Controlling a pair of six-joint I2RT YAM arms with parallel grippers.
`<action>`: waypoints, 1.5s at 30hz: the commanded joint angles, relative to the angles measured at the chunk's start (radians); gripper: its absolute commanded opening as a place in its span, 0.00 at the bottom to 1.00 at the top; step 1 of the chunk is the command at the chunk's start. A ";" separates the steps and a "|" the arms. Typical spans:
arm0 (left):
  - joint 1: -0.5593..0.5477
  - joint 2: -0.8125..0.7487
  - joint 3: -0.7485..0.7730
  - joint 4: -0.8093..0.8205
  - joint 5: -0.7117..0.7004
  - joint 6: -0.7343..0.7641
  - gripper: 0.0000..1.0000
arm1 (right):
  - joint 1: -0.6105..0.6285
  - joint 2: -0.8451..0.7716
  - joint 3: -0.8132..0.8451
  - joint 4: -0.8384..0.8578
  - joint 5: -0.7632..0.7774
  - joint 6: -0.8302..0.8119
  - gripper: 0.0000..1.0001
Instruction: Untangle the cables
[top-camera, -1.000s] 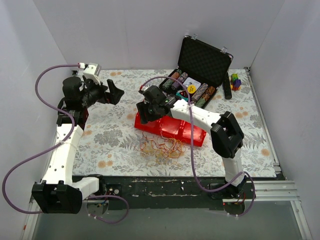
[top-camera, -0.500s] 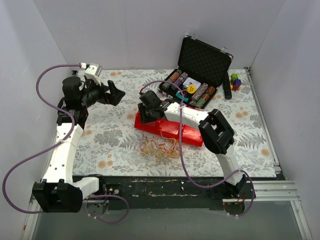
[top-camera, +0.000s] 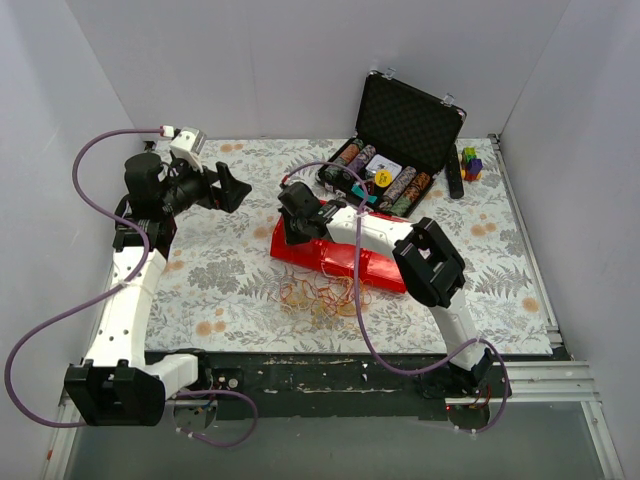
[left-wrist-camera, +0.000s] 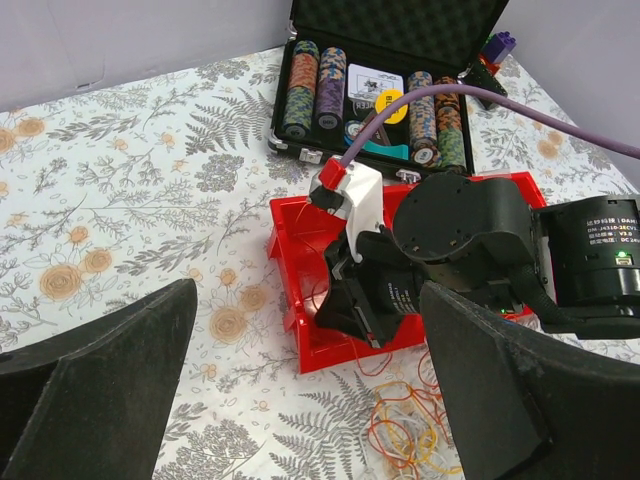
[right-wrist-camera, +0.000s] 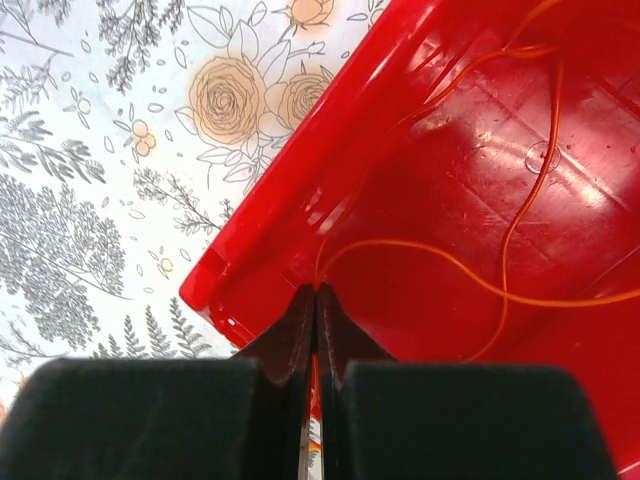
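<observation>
Two arms: the right one reaches down into the red bin (top-camera: 385, 272), the left one is raised over the far-left part of the bench (top-camera: 230, 270)
Right jaws: pressed together with only a hairline slit between them; an orange strand (right-wrist-camera: 400, 243) leaves the tips, so I judge it pinched there
Left jaws: spread wide, nothing between them, hanging in the air well apart from any wire
Cables (top-camera: 322, 295): the main heap of orange, yellow and white loops lies on the bench just in front of the bin's near wall; a couple of orange strands lie curled inside the bin
Step in hand: judged to be parting a single strand from the rest and laying it in the bin
Doing it well: pinch one strand only and draw slowly along its own run, not across the heap, so loops slide free instead of tightening
Watch: the strand is hair-thin and springy — likely to slip from the grip or snag on the bin wall
Left arm's use: it could pin the heap while the right pulls — whether this strand joins the heap I cannot tell
</observation>
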 joint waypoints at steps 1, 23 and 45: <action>0.005 -0.030 -0.001 0.003 0.014 0.016 0.94 | 0.001 -0.017 0.001 0.053 0.017 0.018 0.01; 0.005 -0.043 -0.022 0.006 0.028 0.005 0.93 | -0.037 -0.159 0.021 0.185 0.027 -0.269 0.01; 0.005 -0.047 -0.016 -0.018 0.068 0.023 0.95 | -0.056 -0.124 -0.117 0.167 -0.059 -0.243 0.43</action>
